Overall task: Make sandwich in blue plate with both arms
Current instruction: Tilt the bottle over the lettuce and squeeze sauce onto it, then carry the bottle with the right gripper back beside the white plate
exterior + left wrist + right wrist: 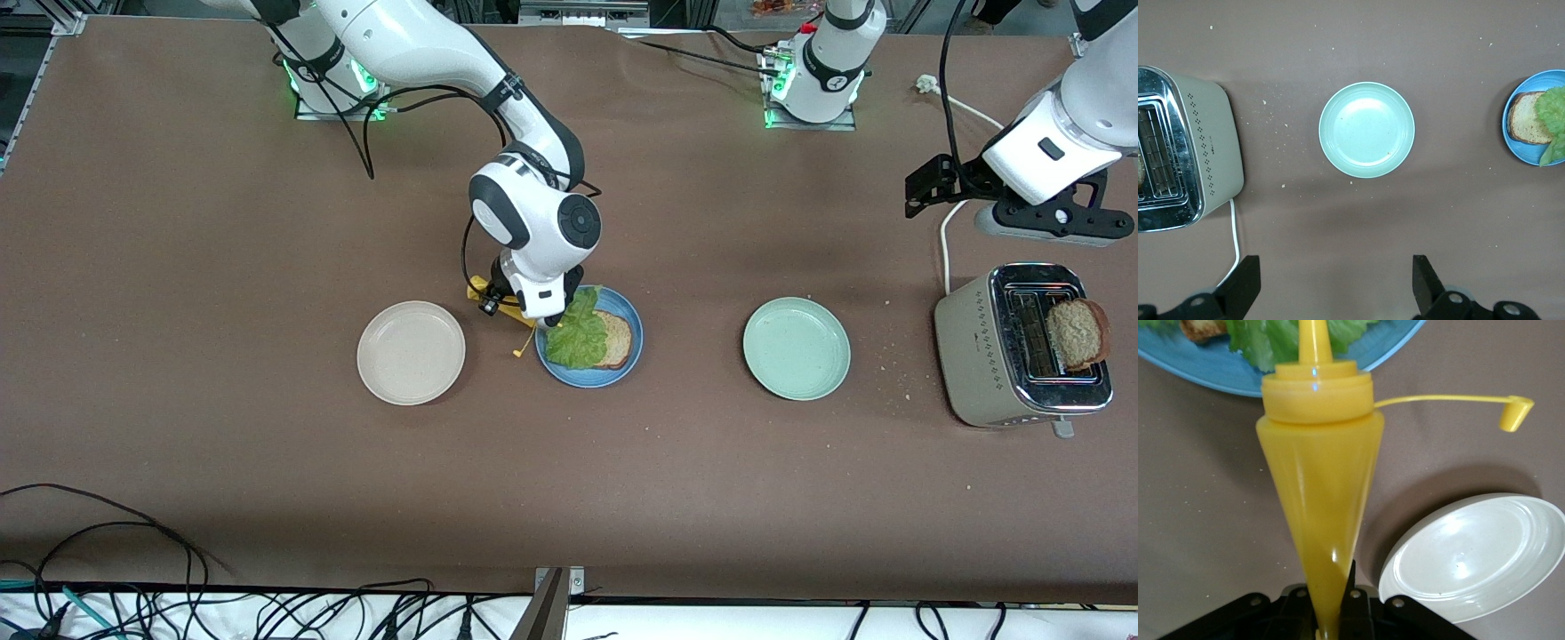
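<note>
The blue plate (582, 379) holds one brown bread slice (616, 340) with a ruffled green lettuce leaf (578, 338) lying over it. My right gripper (1331, 587) is shut on a yellow squeeze bottle (1318, 487), tipped so its nozzle points over the lettuce (1271, 340) at the plate's rim (1198, 367). The bottle's cap (1515, 413) dangles open on its strap. A second bread slice (1077, 333) stands in the toaster (978, 347). My left gripper (1336, 267) hangs open and empty high over the table beside the toaster.
A beige-white plate (411, 352) lies beside the blue plate toward the right arm's end. A mint-green plate (797, 348) lies between the blue plate and the toaster. The toaster's white cord (947, 240) runs toward the left arm's base. Crumbs dot the table near the toaster.
</note>
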